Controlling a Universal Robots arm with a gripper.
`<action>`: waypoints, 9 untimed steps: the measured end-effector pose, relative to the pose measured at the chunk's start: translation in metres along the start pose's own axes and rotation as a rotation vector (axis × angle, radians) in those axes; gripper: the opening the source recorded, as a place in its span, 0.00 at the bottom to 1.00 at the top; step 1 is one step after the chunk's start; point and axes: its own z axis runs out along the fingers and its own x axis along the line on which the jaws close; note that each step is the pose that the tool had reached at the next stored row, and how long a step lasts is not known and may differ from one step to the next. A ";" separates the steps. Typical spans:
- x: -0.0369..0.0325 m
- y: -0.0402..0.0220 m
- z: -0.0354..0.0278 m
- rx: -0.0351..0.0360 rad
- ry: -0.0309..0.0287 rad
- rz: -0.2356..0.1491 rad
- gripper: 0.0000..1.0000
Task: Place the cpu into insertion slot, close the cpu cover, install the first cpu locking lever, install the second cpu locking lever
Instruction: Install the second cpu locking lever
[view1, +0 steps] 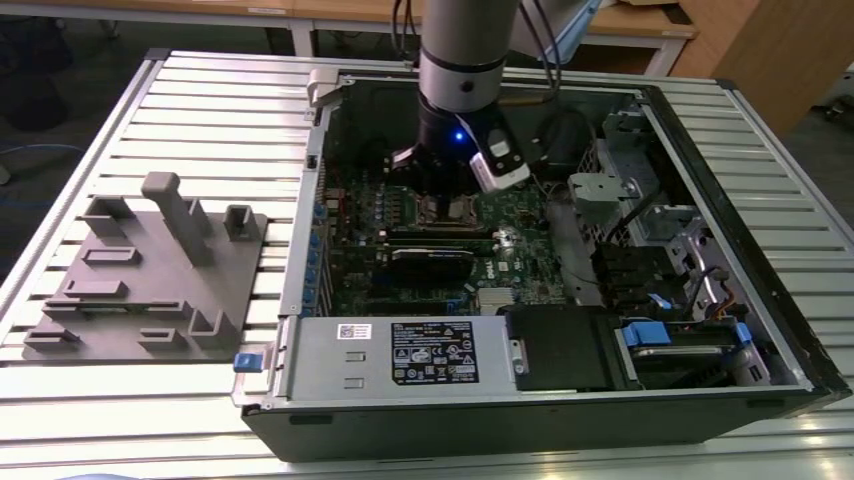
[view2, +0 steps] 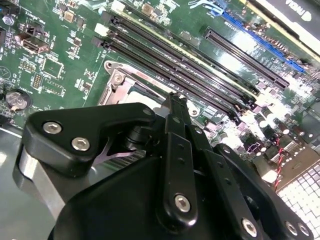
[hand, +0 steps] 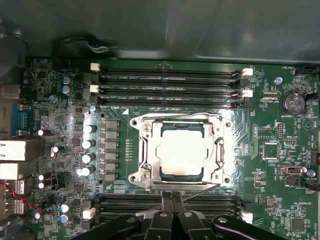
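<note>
In the first wrist view the cpu (hand: 182, 150) lies flat in the insertion slot (hand: 140, 176), its dull silver top showing through the cut-out of the cpu cover (hand: 218, 150), which is folded down over it. Thin wire locking levers run along two opposite sides of the socket (hand: 200, 186). My gripper (hand: 172, 196) is shut with nothing visible between its fingers, and its tips are at the socket's edge. In the second wrist view the closed fingers (view2: 175, 130) hide most of the socket (view2: 131, 86). In the exterior view the gripper (view1: 445, 192) hangs just above the socket (view1: 449, 211) inside the open computer case.
Long black memory slots (hand: 170, 85) flank the socket on both sides. A row of capacitors (hand: 88, 150) stands beside it. The case walls (view1: 315, 200) surround the board, with a power supply (view1: 400, 352) and drive bays (view1: 667, 345). A grey fixture (view1: 147, 270) sits on the slatted table.
</note>
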 end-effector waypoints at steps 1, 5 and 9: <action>0.0005 -0.0003 0.0002 0.0000 0.0000 0.000 0.11; 0.0035 -0.0017 0.0010 0.0000 0.0000 0.000 0.11; 0.0064 -0.0025 0.0050 0.0000 0.0000 0.000 0.11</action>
